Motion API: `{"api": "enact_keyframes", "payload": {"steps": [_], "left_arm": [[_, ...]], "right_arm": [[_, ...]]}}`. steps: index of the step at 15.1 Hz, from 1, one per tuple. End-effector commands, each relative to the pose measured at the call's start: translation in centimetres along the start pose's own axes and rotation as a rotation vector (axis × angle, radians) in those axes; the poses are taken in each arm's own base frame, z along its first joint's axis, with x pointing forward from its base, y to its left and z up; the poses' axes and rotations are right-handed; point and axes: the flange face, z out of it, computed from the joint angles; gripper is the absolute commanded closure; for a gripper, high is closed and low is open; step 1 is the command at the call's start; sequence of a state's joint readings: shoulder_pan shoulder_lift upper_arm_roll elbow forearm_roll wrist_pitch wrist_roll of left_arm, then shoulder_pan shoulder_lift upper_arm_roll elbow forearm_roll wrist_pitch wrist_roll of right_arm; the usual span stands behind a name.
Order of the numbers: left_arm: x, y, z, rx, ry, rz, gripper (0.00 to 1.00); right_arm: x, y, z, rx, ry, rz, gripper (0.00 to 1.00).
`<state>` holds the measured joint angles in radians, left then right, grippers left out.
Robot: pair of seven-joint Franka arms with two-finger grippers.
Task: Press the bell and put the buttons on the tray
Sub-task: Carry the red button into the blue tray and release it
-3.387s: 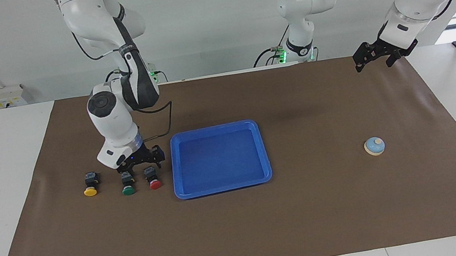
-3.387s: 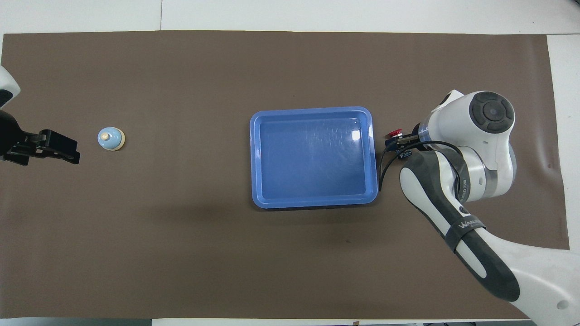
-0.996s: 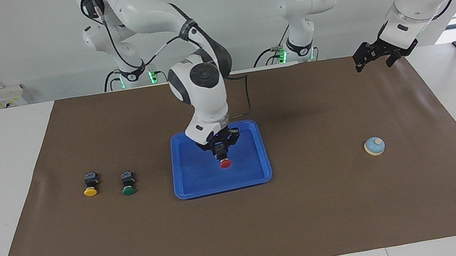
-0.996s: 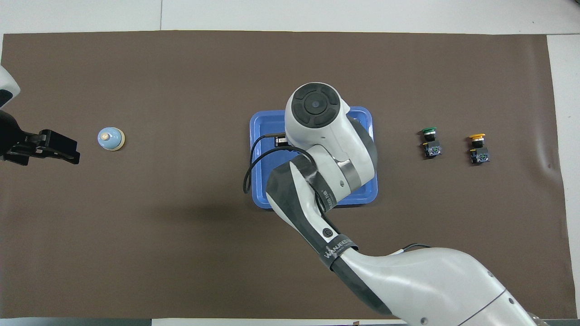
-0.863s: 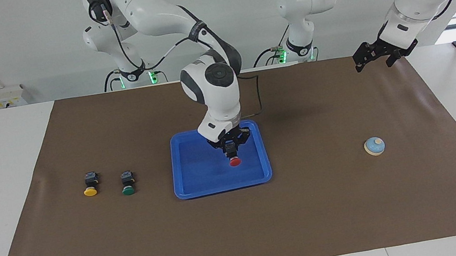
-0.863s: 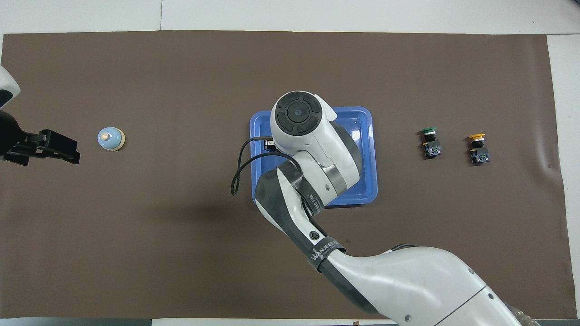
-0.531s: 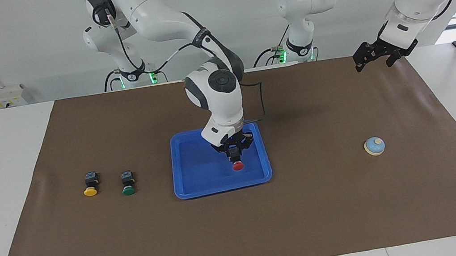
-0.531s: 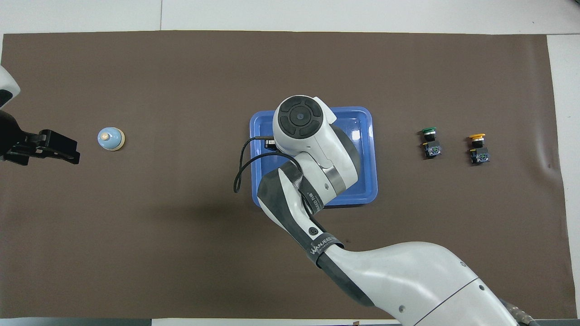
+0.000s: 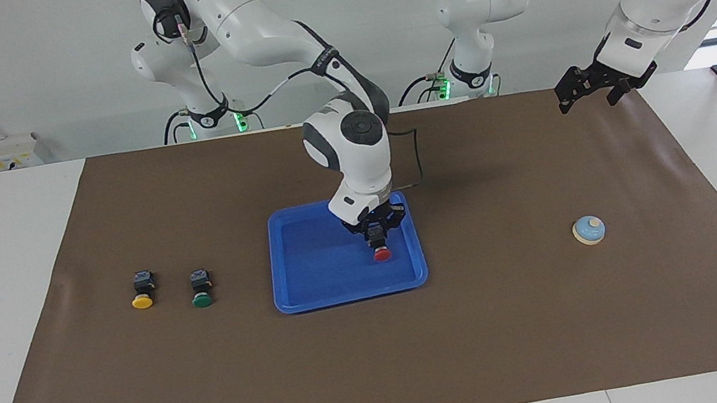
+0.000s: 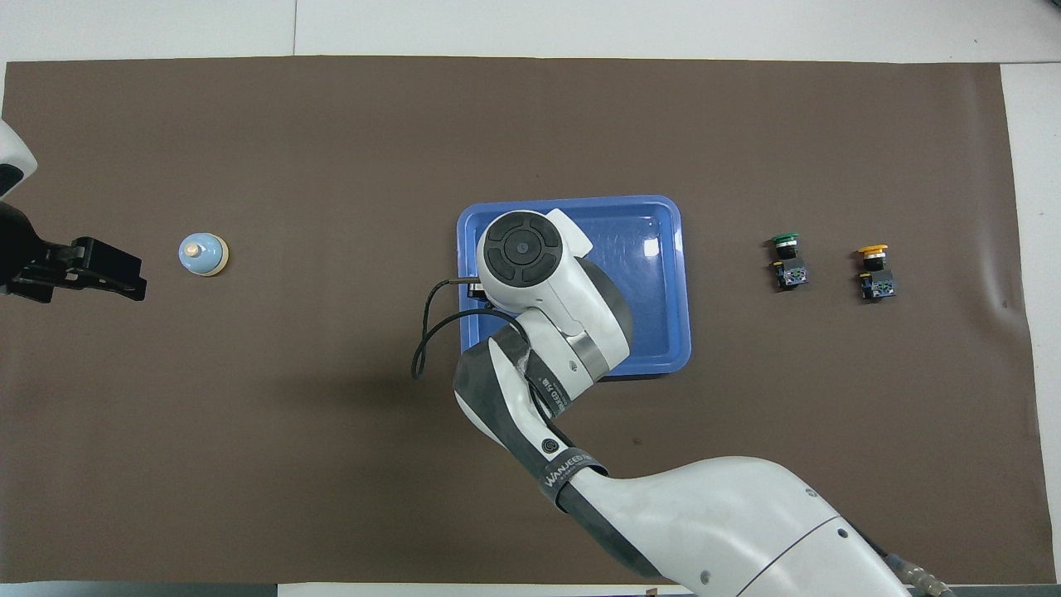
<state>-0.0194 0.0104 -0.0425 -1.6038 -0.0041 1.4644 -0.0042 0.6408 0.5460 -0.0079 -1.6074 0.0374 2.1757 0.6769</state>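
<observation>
On the brown mat, toward the right arm's end of the table, the yellow-capped push-button switch with a black body (image 9: pixel 141 291) and the green-capped push-button switch with a black body (image 9: pixel 201 288) lie side by side, well apart from the flat rectangular bright blue plastic tray with a raised rim (image 9: pixel 316 297). Both are judged to await transfer.

The right gripper (image 9: pixel 377 235) hangs low over the tray, at the end toward the left arm. Its fingers are clamped on the black body of the red-capped push-button switch (image 9: pixel 381 253), cap pointing down and away from the robots. This grip on the body keeps the cap clear for set-down. Whether the cap touches the tray floor cannot be told. In the overhead view the right arm's wrist hides the switch.

The small round desk bell with a light blue dome and cream knob (image 9: pixel 589 229) stands alone toward the left arm's end. The left gripper (image 9: pixel 587 87) waits raised over that end of the mat, fingers spread and empty.

Compared with the frames of one second ago, the right gripper and red-capped switch have shifted across the tray toward the left arm's end. The other switches, bell and left gripper are unchanged.
</observation>
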Motion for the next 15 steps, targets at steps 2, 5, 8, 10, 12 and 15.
{"api": "enact_keyframes", "payload": {"steps": [2,5,8,10,12,15], "left_arm": [[-0.2,-0.2,-0.4,0.012,0.016,-0.007,0.0],[-0.2,-0.2,-0.5,0.012,0.018,-0.007,0.0],[-0.2,-0.2,-0.5,0.012,0.018,-0.007,0.0],[-0.3,-0.2,-0.6,0.012,0.019,-0.007,0.0],[-0.2,-0.2,-0.4,0.012,0.016,-0.007,0.0],[-0.2,-0.2,-0.4,0.012,0.016,-0.007,0.0]], "right_arm": [[-1.1,0.3,0.7,0.041,0.003,0.029,0.97],[-1.4,0.6,1.1,0.057,0.007,0.042,0.55],[-1.1,0.6,0.7,0.059,0.006,0.045,0.15],[0.0,0.9,-0.8,0.065,0.008,0.058,0.0],[2.6,2.9,-3.6,0.049,-0.003,0.081,0.0],[6.2,8.8,-7.2,0.039,0.005,0.0,0.0]]}}
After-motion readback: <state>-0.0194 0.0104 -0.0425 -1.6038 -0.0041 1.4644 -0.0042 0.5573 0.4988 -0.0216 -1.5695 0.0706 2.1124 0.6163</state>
